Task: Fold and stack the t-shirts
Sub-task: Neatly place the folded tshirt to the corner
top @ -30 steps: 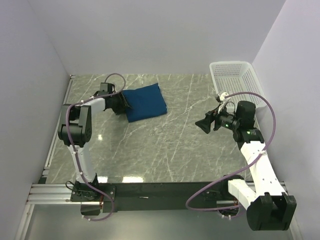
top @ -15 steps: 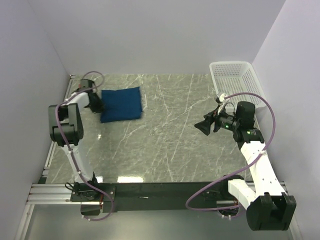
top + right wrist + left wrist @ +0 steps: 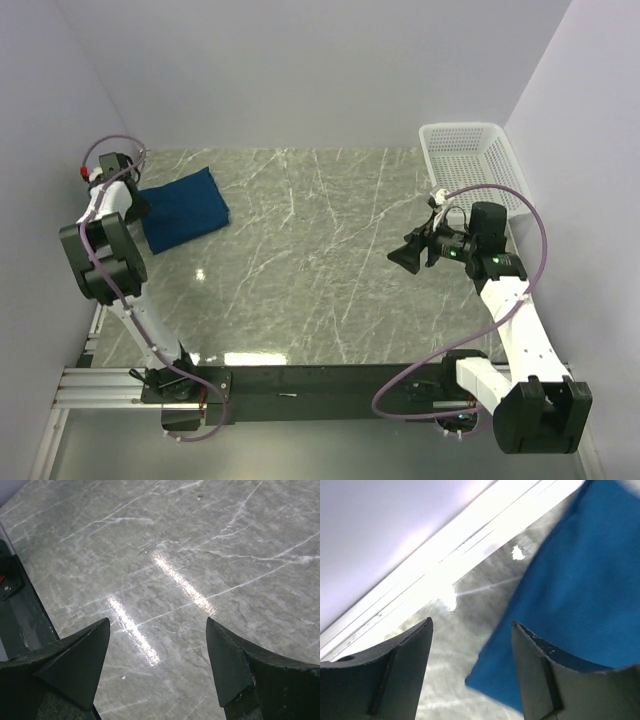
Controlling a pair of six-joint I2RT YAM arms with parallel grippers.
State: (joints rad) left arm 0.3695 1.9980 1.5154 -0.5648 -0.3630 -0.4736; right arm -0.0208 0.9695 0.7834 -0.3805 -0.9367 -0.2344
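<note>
One folded dark royal-blue cotton t-shirt point(image 3: 185, 208) lies flat near the far-left corner of the grey marble desk point(image 3: 320, 290). The left fingers point(image 3: 405, 665) stand open at its edge. The right fingers point(image 3: 75, 665) are open and empty above the desk's right side.

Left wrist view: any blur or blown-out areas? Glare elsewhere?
Left wrist: t-shirt edge smeared by blur, strip along the wall overexposed. Right wrist: sharp, two glare streaks on the table. Top external: evenly lit, small reflections near the table's front edge.
</note>
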